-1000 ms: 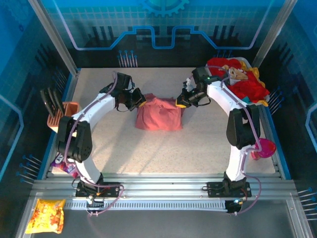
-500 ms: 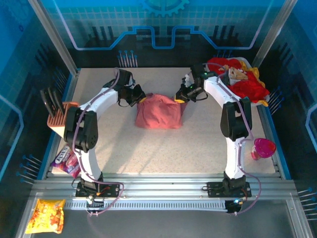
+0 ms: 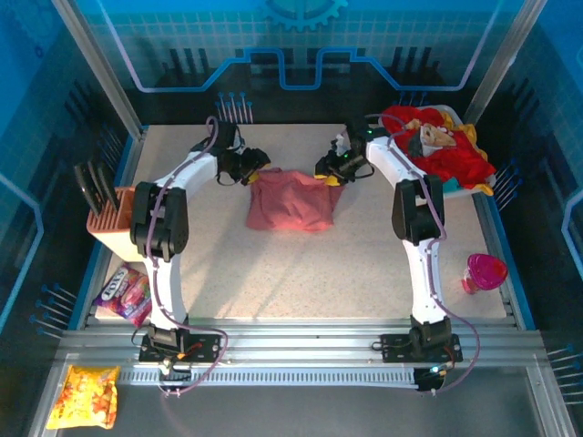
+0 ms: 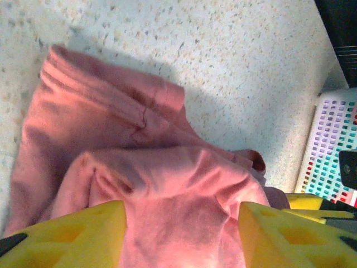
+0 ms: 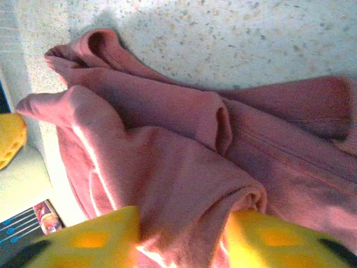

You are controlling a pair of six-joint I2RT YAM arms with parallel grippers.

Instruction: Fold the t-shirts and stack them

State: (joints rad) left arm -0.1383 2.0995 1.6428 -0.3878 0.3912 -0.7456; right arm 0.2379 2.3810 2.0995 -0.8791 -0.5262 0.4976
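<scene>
Room: I am working inside a blue-lit enclosure (image 3: 182, 55), a gear outline glowing on its back wall.
Table (image 3: 301, 273): its pale speckled top is lying under both my arms.
Pink t-shirt (image 3: 291, 205): it is lying crumpled toward the far middle of the table, its 2 far corners released from my claws.
Tray (image 4: 329, 139): this white lattice tray is sitting at the far right corner, holding a heap of t-shirts (image 3: 446, 155), red and yellow.
Rack (image 3: 111, 223): orange, it is standing at the left edge, holding dark flat pieces upright.
Snack bag (image 3: 84, 396): it is lying off the table, near left.
Packet (image 3: 123, 293): its lettering is showing too small to read.
Cup (image 3: 485, 271): pink, it is standing at the right edge.
Left claw (image 4: 181, 215): it is open over pink cloth, its yellow fingers apart.
Right claw (image 5: 181, 223): it is likewise open over a fold of the pink t-shirt.
</scene>
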